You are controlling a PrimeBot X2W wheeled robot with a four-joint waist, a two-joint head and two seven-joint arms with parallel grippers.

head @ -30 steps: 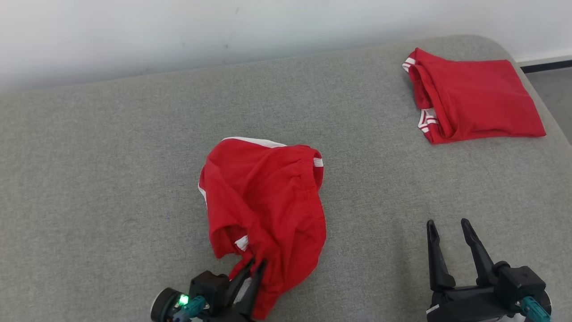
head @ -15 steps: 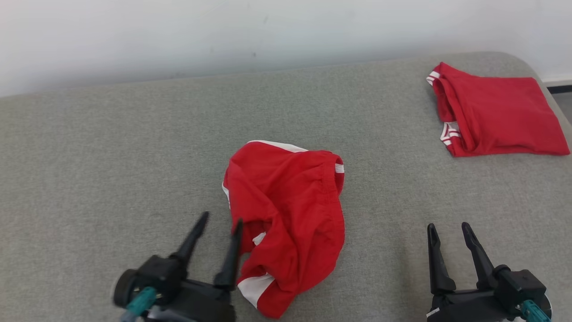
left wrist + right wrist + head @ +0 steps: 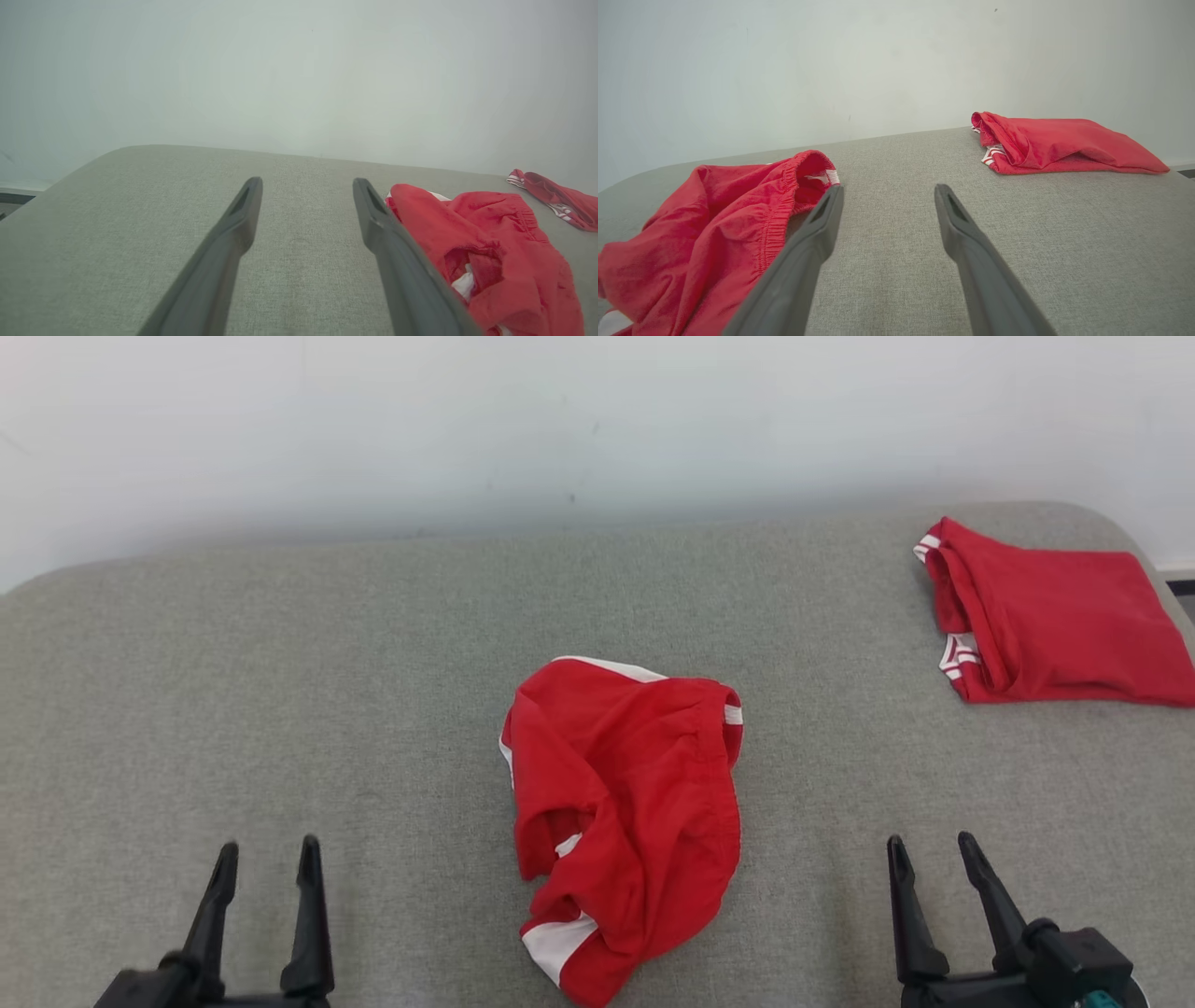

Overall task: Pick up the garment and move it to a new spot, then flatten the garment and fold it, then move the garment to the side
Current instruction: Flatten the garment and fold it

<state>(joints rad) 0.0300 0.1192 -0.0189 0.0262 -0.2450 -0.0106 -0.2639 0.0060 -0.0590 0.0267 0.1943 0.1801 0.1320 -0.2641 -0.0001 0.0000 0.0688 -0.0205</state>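
- Lying crumpled on the grey cushion [image 3: 280, 663]: garment [image 3: 625, 821], red shorts, long axis roughly twelve-to-six in the head view.
- Left gripper [image 3: 269, 847]: jaws wide, empty; garment at its three o'clock.
- Right gripper [image 3: 931, 843]: jaws wide, empty; garment at its nine o'clock (seemingly the nearer arm, slightly).
- Folded red cloth [image 3: 1055, 616]: far two o'clock, well apart.

Your left gripper [image 3: 269, 846] and right gripper [image 3: 931, 840] have long, tapered matte-black fingers [image 3: 224, 252], slotted near the tips; there's a teal plug [image 3: 1089, 1000] behind the right's.
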